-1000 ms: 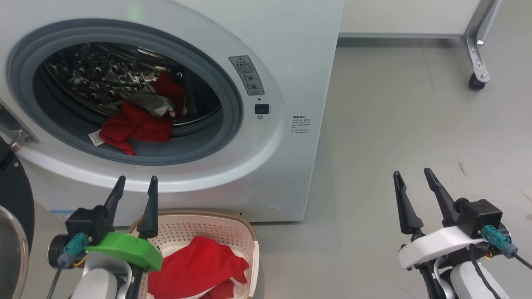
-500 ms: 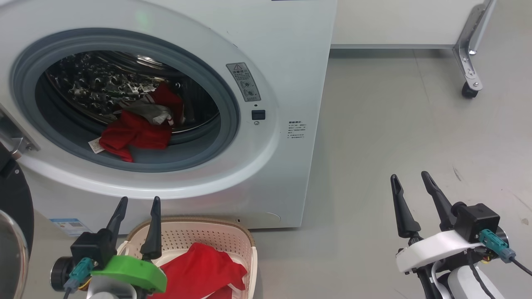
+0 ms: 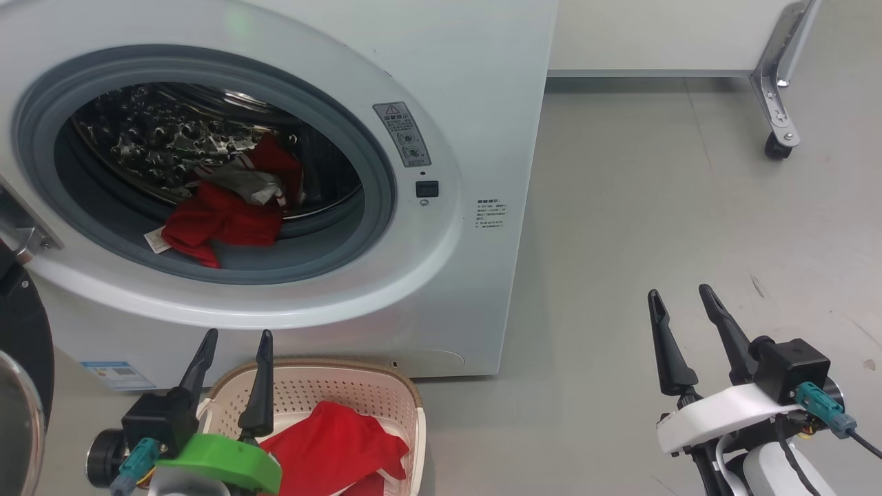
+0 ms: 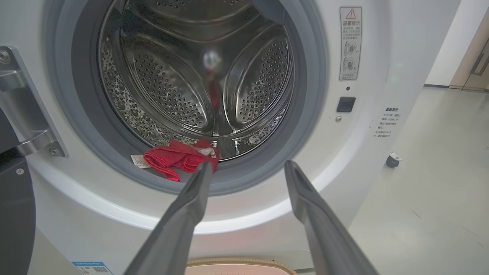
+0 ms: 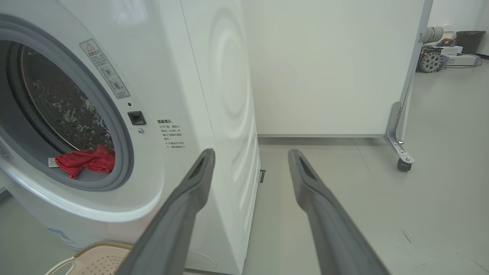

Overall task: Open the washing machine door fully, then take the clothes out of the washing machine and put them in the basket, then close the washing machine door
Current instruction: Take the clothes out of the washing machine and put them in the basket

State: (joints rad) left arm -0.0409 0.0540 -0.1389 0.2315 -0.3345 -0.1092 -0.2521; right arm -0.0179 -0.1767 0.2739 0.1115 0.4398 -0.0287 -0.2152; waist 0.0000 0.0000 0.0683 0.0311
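Door (image 3: 27,344) open left of washing machine (image 3: 482,103), drum (image 3: 138,131) reachable. Clothes (image 3: 220,224): some at drum mouth, some in basket (image 3: 358,389) below machine front. Left end effector (image 3: 238,334) released, empty, by basket, aimed at drum; right end effector (image 3: 679,289) released, idle.

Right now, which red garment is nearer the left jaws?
The red garment in the basket, right beside the left gripper with open jaws; the other red garment lies farther off, inside the washing machine drum.
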